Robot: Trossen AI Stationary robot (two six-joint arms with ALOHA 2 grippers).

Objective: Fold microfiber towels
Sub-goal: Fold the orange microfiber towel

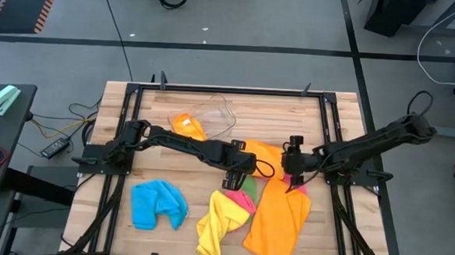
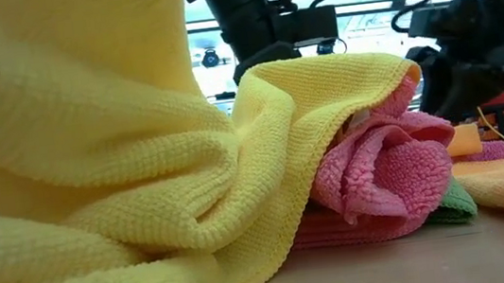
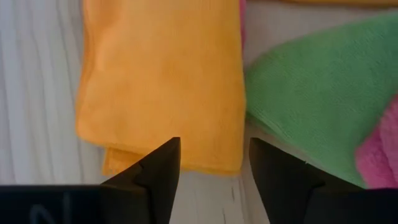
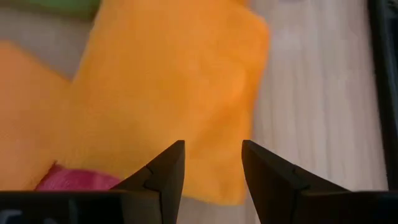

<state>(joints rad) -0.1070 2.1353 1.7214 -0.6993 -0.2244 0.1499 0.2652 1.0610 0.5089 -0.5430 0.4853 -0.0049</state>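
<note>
Microfiber towels: several lie loose on the wooden table (image 1: 345,118), none neatly squared yet by the look of it.
Blue towel (image 1: 158,203): crumpled at the left front, well apart from both grippers.
Clear plastic tub (image 1: 213,113): at the back of the table, with a small orange cloth (image 1: 187,125) at its edge.
Left gripper (image 1: 236,180): over the middle of the pile, fingers parted and holding nothing; its wrist view shows an orange folded piece (image 3: 165,81) directly ahead between the fingertips, with the green towel (image 3: 311,87) just beside it.
Yellow towel (image 1: 219,221): bunched at the front centre, draped over the pink towel (image 2: 384,169), which rests on the green one.
Right gripper (image 1: 295,180): over the right end of the folded orange towel behind the large one, fingers parted and empty; its wrist view shows orange cloth under and beyond the tips, bare wood off to one side.
Large orange towel, long axis: runs from just in front of the right gripper down toward the table's front edge, slightly slanted.
Key relation: the folded orange towel lies beneath and between both grippers, with the large one off to the front; the left gripper is just beside, nearer the pink and green heap.
Judgement: work on the folded orange towel between the grippers seems the step in hand.
</note>
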